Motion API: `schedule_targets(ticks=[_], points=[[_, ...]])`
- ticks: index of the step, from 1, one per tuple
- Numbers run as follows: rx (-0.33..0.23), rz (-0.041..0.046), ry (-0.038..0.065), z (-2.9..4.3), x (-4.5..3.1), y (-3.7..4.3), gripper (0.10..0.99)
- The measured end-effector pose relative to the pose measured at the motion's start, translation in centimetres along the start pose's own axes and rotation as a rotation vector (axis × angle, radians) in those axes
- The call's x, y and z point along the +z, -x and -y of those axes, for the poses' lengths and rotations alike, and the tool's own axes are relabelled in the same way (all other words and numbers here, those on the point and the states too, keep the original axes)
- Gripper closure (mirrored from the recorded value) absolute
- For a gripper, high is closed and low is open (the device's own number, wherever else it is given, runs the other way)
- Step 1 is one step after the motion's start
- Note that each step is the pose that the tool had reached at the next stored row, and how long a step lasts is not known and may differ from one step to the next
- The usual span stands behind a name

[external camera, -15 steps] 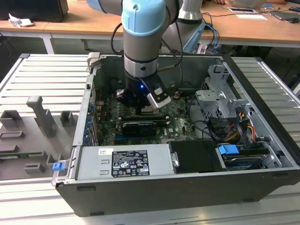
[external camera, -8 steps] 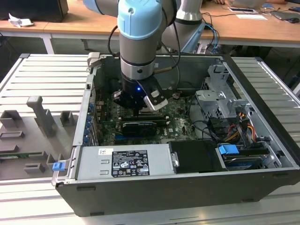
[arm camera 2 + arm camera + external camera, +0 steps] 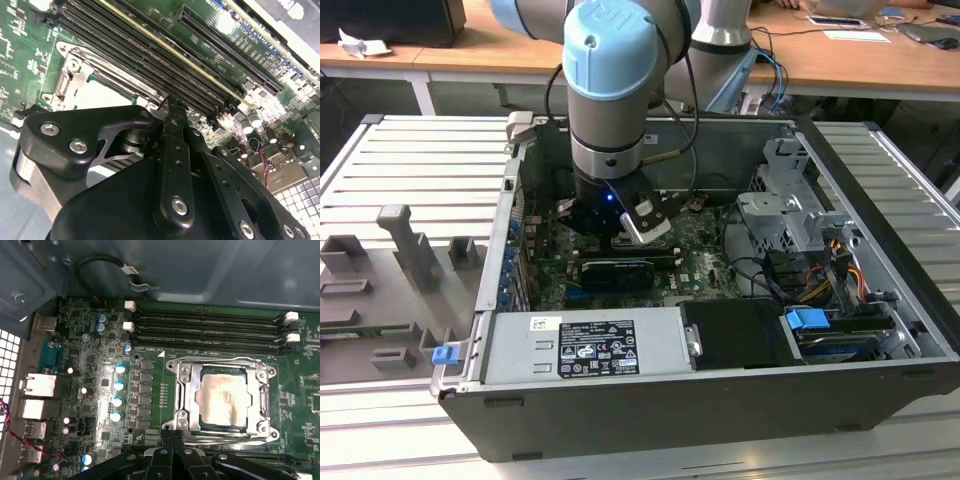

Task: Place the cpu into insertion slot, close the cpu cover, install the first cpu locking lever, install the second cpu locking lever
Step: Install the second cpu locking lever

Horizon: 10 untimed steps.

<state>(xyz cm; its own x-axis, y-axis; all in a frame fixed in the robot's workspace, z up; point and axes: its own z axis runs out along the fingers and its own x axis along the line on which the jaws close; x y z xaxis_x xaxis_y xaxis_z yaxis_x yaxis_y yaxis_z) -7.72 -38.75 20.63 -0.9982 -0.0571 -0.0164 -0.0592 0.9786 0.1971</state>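
Note:
The cpu (image 3: 222,397) lies silver top up in the insertion slot (image 3: 176,365) on the green board. The cpu cover (image 3: 184,390) is down flat around it, its cut-out framing the chip. Thin wire levers (image 3: 220,360) run along the cover's edges; I cannot tell if they are latched. My gripper (image 3: 171,436) hovers just beside one edge of the socket with its fingers together and nothing between them. In the second wrist view the gripper (image 3: 172,107) stands close over the board next to the socket (image 3: 75,85). In the exterior view the gripper (image 3: 620,235) is deep inside the computer case, hiding the socket.
Long black memory slots (image 3: 210,325) run beside the socket, with capacitors (image 3: 120,385) and rear ports (image 3: 37,387) further off. The case holds a power supply (image 3: 590,345), a drive cage (image 3: 790,215) and a black card (image 3: 615,272). Grey fixtures (image 3: 410,250) stand at the exterior view's left.

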Motion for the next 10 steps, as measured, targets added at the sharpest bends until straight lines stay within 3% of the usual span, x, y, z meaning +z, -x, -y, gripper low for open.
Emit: schedule_targets(ticks=[7, 10], points=[[0.0, 0.0022, 0.039, 0.18, 0.88, -0.06, 0.98], [0.0, 0.0025, 0.044, 0.17, 0.89, -0.16, 0.98]])
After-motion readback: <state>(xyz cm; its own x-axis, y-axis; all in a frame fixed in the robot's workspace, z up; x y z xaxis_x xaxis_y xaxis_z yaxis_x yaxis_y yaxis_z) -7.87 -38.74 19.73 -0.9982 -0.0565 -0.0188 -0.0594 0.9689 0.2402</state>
